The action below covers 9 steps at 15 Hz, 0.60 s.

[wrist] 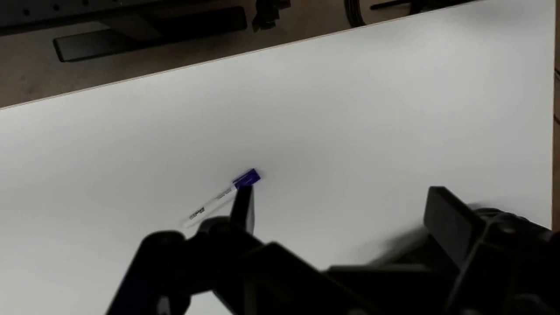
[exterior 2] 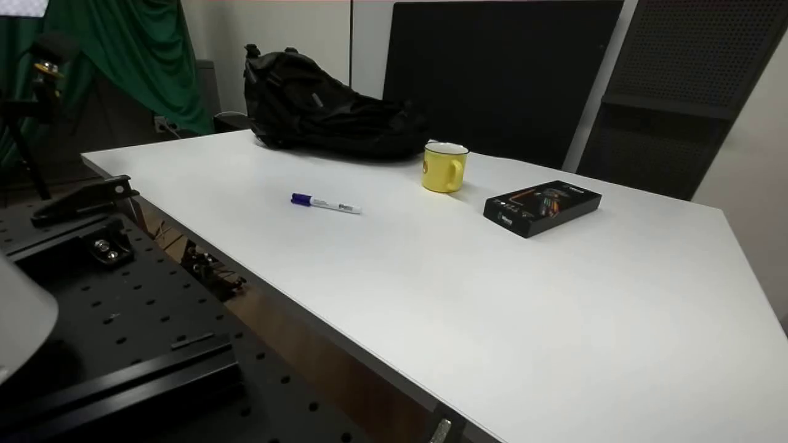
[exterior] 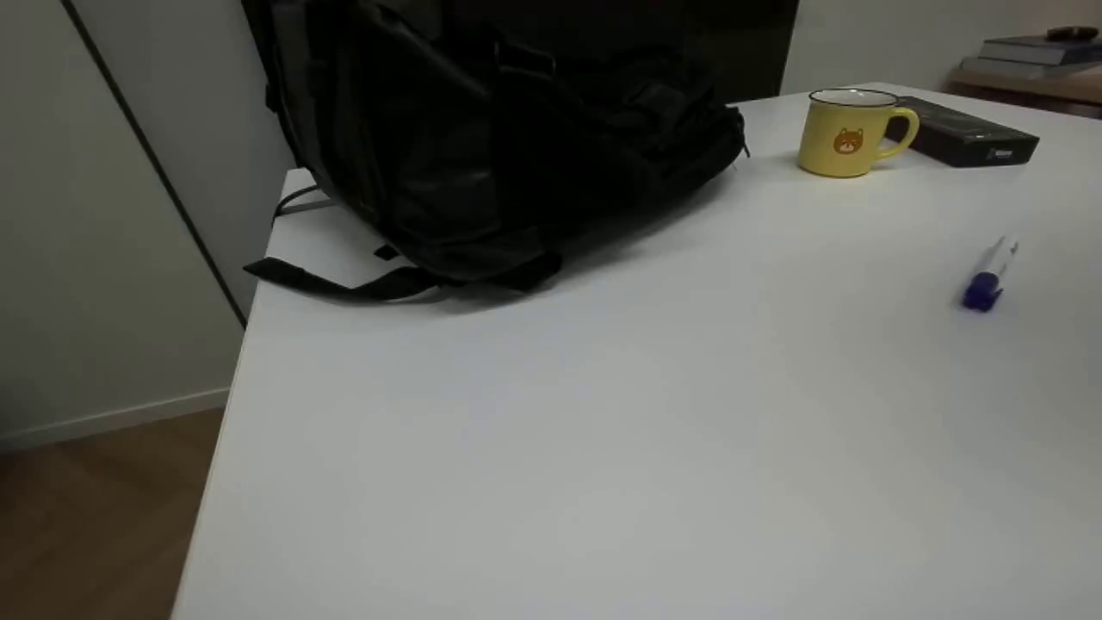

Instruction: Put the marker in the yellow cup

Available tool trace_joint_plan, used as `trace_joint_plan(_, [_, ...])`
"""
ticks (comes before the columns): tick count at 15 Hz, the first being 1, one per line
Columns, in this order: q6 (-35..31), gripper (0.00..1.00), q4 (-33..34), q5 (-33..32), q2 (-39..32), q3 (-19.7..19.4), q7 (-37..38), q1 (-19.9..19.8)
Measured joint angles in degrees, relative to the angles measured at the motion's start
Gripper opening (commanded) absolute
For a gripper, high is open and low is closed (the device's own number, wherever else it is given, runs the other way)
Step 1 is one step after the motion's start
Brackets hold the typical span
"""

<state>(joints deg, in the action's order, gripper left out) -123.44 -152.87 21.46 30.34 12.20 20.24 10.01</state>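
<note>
The marker, with a white barrel and blue-purple cap, lies flat on the white table. It shows in both exterior views [exterior: 990, 277] [exterior 2: 326, 203] and in the wrist view [wrist: 212, 204]. The yellow cup stands upright, with a bear mark and a side handle, in both exterior views [exterior: 820, 138] [exterior 2: 440, 169]. It is out of the wrist view. The inside of the cup is partly in view. My gripper [wrist: 341, 189] is wide open and empty above the table. In the wrist view its left finger overlaps the marker's cap end, and the marker lies left of the gap. The fingers show in neither exterior view.
A flat black box [exterior: 968, 133] lies near the cup, also seen in an exterior view [exterior 2: 542, 206]. A large black backpack [exterior: 516, 155] lies at the table's far side, its strap on the tabletop. The table edge [wrist: 183, 66] crosses the upper wrist view. A black perforated platform [exterior 2: 154, 307] stands beside the table.
</note>
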Motion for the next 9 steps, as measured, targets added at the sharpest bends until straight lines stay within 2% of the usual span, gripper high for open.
trace_joint_plan(4, [-0.24,1.00,0.00,-0.45,0.00,-0.16,0.30,-1.39])
trace_joint_plan(9, [-5.80,1.00,-0.27,-1.22,-0.02,-1.09,4.10,-7.14])
